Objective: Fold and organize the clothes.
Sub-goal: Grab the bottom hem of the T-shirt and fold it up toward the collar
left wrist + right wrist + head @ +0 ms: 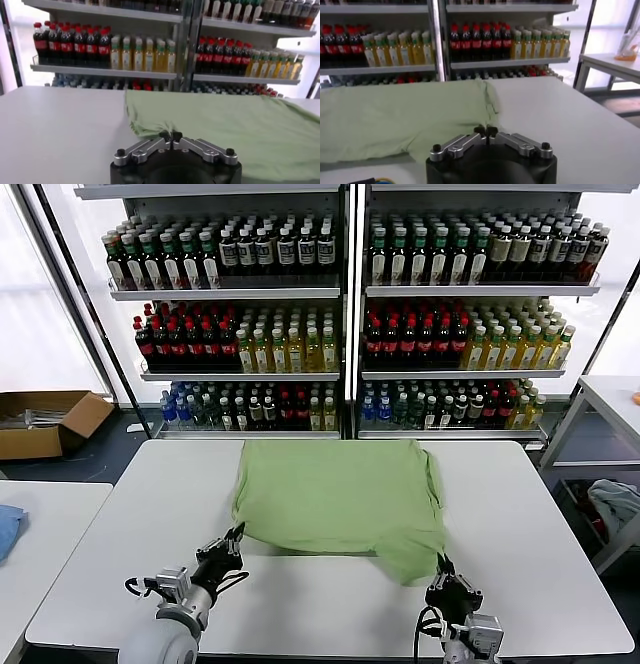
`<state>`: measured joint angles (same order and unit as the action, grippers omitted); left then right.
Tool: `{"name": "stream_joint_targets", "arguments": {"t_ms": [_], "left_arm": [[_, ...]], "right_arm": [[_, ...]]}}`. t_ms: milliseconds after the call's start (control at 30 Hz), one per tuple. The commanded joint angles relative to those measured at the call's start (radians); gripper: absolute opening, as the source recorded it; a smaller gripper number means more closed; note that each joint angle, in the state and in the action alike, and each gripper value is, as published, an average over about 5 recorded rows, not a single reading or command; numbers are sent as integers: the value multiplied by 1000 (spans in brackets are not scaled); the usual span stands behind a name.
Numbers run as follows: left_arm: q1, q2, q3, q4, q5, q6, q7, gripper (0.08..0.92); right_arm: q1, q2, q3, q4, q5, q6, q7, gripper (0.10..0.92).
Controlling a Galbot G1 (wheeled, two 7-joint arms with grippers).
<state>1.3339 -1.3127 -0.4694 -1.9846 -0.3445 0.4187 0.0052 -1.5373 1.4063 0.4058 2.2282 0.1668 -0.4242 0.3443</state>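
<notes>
From the head view, a light green shirt lies spread on the white desk, partly folded by the look of its doubled near edge, so most folding seems left. The left claw and right claw sit at the shirt's near corners.

The left wrist view shows the left claw closed, seemingly pinching the shirt edge. In the right wrist view, the right claw is closed at the shirt hem.

Shirt on table, before bottle shelves.
</notes>
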Motion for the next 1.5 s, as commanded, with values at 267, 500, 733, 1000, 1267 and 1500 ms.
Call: {"name": "stream_joint_targets", "arguments": {"t_ms": [267, 500, 733, 1000, 1267, 1500], "left_arm": [[-399, 16, 45, 337, -69, -32, -15, 83], [-546, -2, 86, 533, -54, -42, -14, 83], [-612, -22, 109, 662, -20, -28, -21, 83], [-631, -38, 124, 722, 1, -22, -17, 83], [-646, -49, 127, 723, 7, -20, -13, 83], [-629, -48, 117, 651, 2, 31, -66, 191]], "right_arm": [[440, -69, 2, -325, 41, 25, -33, 110], [645, -103, -34, -528, 70, 18, -54, 110], [747, -127, -91, -663, 79, 3, -74, 110], [773, -138, -133, -739, 72, -8, -99, 110], [807, -102, -142, -787, 64, -60, -100, 141], [824, -19, -115, -764, 199, -83, -15, 331]]}}
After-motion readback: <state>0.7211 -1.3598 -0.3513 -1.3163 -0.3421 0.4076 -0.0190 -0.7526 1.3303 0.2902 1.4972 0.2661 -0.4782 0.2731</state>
